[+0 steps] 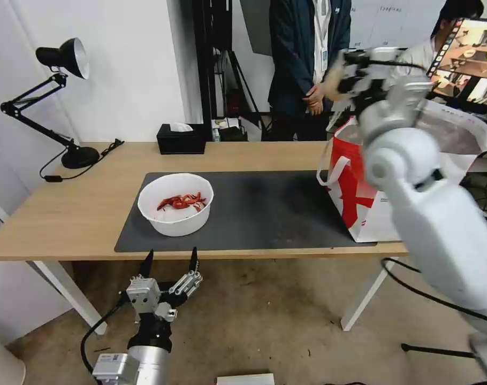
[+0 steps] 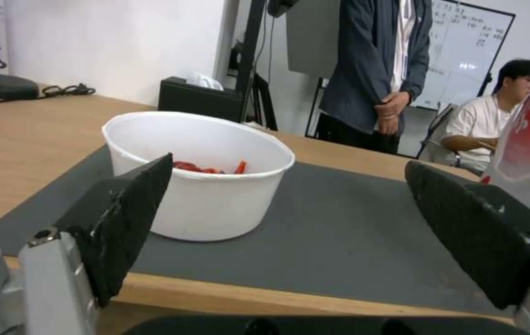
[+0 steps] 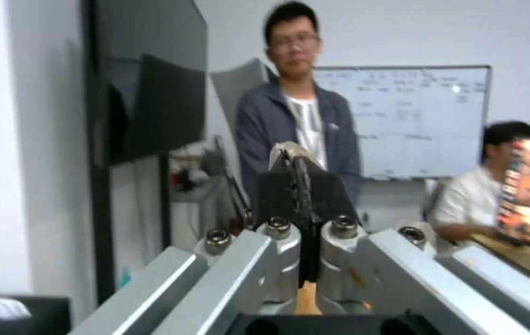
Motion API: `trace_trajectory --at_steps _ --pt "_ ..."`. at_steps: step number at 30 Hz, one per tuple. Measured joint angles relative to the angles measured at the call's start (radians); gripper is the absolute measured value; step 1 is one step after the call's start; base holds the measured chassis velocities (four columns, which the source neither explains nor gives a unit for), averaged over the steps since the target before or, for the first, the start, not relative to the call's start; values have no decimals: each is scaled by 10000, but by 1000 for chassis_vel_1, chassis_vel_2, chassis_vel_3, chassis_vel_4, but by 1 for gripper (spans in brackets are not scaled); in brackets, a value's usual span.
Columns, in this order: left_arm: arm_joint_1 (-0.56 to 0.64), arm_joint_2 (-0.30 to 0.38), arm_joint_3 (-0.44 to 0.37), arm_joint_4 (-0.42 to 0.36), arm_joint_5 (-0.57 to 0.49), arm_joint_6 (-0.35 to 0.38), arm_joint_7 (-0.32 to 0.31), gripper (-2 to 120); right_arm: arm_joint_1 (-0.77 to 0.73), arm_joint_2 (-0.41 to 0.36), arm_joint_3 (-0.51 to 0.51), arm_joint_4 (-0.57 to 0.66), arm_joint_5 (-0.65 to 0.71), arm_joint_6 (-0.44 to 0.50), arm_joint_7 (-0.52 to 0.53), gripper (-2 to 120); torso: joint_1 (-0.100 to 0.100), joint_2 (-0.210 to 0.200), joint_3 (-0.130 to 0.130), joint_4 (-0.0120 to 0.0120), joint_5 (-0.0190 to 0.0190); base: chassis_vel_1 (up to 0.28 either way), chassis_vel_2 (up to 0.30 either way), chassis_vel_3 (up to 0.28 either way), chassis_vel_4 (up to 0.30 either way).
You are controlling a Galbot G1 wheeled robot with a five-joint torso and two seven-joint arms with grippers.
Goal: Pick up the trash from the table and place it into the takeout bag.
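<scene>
A white bowl (image 1: 175,206) holding red crayfish sits at the left end of the dark grey mat (image 1: 275,214) on the light-wood table (image 1: 67,214). The white-and-red takeout bag (image 1: 356,198) stands at the mat's right end. My left gripper (image 1: 170,260) hangs open above and in front of the table's front edge, level with the bowl (image 2: 203,186), nothing between its fingers (image 2: 129,218). My right gripper (image 1: 356,69) is raised high above the bag's far rim, its fingers (image 3: 277,186) pressed shut; a small pale sliver shows at their tips, which I cannot identify.
A black tissue box (image 1: 181,139) stands at the table's far edge and a black desk lamp (image 1: 61,96) at the far left. One person stands behind the table and another sits by a monitor (image 1: 473,59) at the right. The bag's strap handle (image 1: 332,168) hangs toward the mat.
</scene>
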State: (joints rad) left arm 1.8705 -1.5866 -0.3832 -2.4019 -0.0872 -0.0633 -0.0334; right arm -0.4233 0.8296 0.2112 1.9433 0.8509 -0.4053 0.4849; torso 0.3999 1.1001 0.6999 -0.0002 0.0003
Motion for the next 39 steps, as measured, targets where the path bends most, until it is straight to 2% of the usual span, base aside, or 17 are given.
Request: trace_trajectory --at_steps 3,5,9,12,15,20,21,22,25,26,27,30,31,34,35,38,39 --pt "-14 19 31 5 3 4 5 100 -553 -537 523 214 542 -145 -5 0 -1 0 0 -1 0 0 0 0 0" --pt "-18 29 97 29 26 8 9 100 -1323 -929 1281 424 1417 -422 5 0 0 0 0 1 0 0 0 0 0" --pt "-18 30 162 52 68 8 14 100 -1946 -1102 1989 546 2344 -811 283 0 0 0 0 1 1 0 0 0 0" --pt "10 37 214 55 115 8 21 100 -2407 -1145 2705 652 3746 -1381 1100 0 0 0 1 1 0 0 0 0 0" --pt "28 49 207 49 128 8 23 100 -2499 -1155 2897 724 4418 -1588 1548 2 0 0 1 2 -1 0 0 0 0" --pt "28 49 206 48 128 8 23 100 -2504 -1157 2908 732 4488 -1604 1598 3 0 0 1 2 -1 0 0 0 0" --pt "42 55 194 31 132 8 24 100 -2482 -1167 2971 795 5183 -1734 2116 25 0 0 1 2 -2 0 0 0 0" --pt "53 57 188 21 137 8 24 100 -2366 -1167 2986 808 5834 -1848 2651 30 0 0 1 3 -2 0 0 0 0" --pt "59 56 187 14 143 7 25 100 -2265 -1158 2990 807 6201 -1912 3011 33 0 0 1 3 -2 0 0 0 0" --pt "69 55 187 9 153 6 26 100 -2057 -1133 2983 756 6699 -2003 3610 44 0 0 1 4 -3 0 0 0 0" --pt "69 55 187 9 153 6 26 100 -2057 -1133 2983 756 6699 -2003 3610 44 0 0 1 4 -3 0 0 0 0" --pt "92 55 176 2 179 0 28 100 -1739 -1086 2903 563 7155 -2106 4418 58 0 0 1 4 -3 0 0 0 0" --pt "92 55 176 2 179 0 28 100 -1739 -1086 2903 563 7155 -2106 4418 58 0 0 1 4 -3 0 0 0 0" --pt "93 49 178 1 197 -1 30 100 -1599 -1070 2886 476 7438 -2151 4732 73 1 0 1 3 -3 0 0 0 0" --pt "93 49 178 1 197 -1 30 100 -1599 -1070 2886 476 7438 -2151 4732 73 1 0 1 3 -3 0 0 0 0" --pt "95 40 206 26 217 -4 32 100 -1819 -1067 2884 774 6721 -2025 3917 89 1 -1 2 3 -3 0 0 0 0" --pt "95 40 206 26 217 -4 32 100 -1819 -1067 2884 774 6721 -2025 3917 89 1 -1 2 3 -3 0 0 0 0"
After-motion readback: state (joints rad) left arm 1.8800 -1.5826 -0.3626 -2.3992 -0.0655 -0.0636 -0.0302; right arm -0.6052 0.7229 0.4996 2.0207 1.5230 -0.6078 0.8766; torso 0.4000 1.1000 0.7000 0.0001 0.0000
